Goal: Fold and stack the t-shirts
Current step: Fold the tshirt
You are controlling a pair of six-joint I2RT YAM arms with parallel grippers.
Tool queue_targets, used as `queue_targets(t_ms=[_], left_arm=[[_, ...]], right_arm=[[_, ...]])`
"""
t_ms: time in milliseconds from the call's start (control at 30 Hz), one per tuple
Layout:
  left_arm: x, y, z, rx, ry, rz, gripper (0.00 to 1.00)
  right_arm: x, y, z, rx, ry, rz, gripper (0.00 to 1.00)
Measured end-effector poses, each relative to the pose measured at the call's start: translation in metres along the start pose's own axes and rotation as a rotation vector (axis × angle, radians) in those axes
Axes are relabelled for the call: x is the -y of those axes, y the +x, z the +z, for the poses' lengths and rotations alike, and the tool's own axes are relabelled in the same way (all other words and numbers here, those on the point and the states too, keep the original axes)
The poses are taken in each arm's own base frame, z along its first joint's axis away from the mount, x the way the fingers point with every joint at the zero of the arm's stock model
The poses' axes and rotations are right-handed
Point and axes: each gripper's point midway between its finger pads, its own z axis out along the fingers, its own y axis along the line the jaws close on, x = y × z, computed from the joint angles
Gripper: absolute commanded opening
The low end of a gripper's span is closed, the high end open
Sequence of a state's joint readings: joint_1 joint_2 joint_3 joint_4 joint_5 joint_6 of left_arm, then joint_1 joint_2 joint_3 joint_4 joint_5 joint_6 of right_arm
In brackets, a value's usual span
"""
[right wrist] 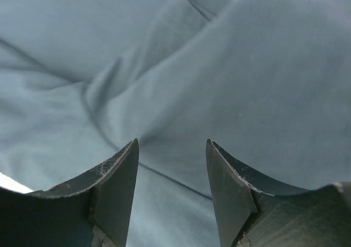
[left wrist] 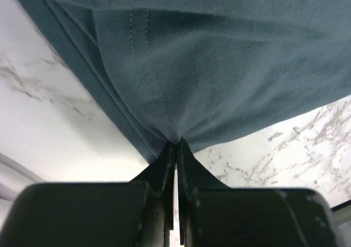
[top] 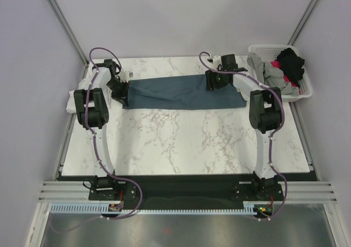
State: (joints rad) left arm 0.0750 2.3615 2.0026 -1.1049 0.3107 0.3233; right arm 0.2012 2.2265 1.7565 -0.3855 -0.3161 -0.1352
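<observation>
1. Blue shirt (top: pixel 184 93): lies on the counter (top: pixel 181 148) in the 12 o'clock zone, spread as a long band from 9 to 3 o'clock. Flat for the most part, with creases from the 9 o'clock end to the middle.
2. L hand (top: pixel 122 96): at the shirt's 9 o'clock end. Wrist view: fingers (left wrist: pixel 162 170) together, clamped on the blue shirt (left wrist: pixel 219 66) at a stitched edge. The cloth fans out from the pinch toward 12 o'clock. Bare counter (left wrist: pixel 55 121) shows at 9 and 4 o'clock of the pinch.
3. R hand (top: pixel 213 82): over the shirt, approx. 1 o'clock of the counter's centre. Wrist view: fingers (right wrist: pixel 118 187) apart, nothing gripped. Folded blue shirt (right wrist: pixel 247 93) fills the view behind the R hand (right wrist: pixel 171 145). Contact w/ cloth: cannot tell.
4. Basket (top: pixel 306 91): at the counter's 2 o'clock corner, beside the R arm. Holds a grey shirt (top: pixel 271 74), draped over the rim toward 9 o'clock, and a black shirt (top: pixel 290 63) on top.
5. White cloth (top: pixel 71 102): at the counter's 9 o'clock edge, partly hidden by the L arm. Type: cannot tell.
</observation>
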Motion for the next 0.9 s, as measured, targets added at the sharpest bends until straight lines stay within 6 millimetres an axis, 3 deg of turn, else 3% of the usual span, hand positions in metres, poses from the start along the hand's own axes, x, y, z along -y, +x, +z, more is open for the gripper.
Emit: queue_targets(t_ms=[167,300,333,433,500,533,700,900], left_arm=[[0.015,0.030,-0.009,-0.070,0.032,0.002,0.02],[0.025,0.048,-0.022,-0.124,0.054,0.010,0.04],[0.027,0.051,-0.025,-0.132,0.057,0.013,0.19],[0.031,0.054,-0.037,-0.132,0.059,0.026,0.47],[0.034,0.050,-0.049,-0.100,0.049,0.036,0.53],[0.035,0.046,-0.057,-0.075,0.040,0.041,0.61],[0.033,0.009,-0.093,0.083,-0.021,0.093,0.63],[0.016,-0.026,-0.086,0.155,-0.059,0.118,0.59]], right_arm=[[0.010,0.018,0.013,-0.046,0.036,0.027,0.59],[0.017,0.012,0.019,-0.037,0.064,0.033,0.59],[0.018,0.010,0.020,-0.032,0.069,0.035,0.59],[0.020,0.007,0.023,-0.027,0.079,0.038,0.59],[0.021,0.007,0.023,-0.027,0.081,0.041,0.59],[0.021,0.008,0.024,-0.027,0.081,0.042,0.59],[0.020,0.008,0.024,-0.028,0.080,0.044,0.59],[0.017,0.008,0.025,-0.028,0.080,0.039,0.59]])
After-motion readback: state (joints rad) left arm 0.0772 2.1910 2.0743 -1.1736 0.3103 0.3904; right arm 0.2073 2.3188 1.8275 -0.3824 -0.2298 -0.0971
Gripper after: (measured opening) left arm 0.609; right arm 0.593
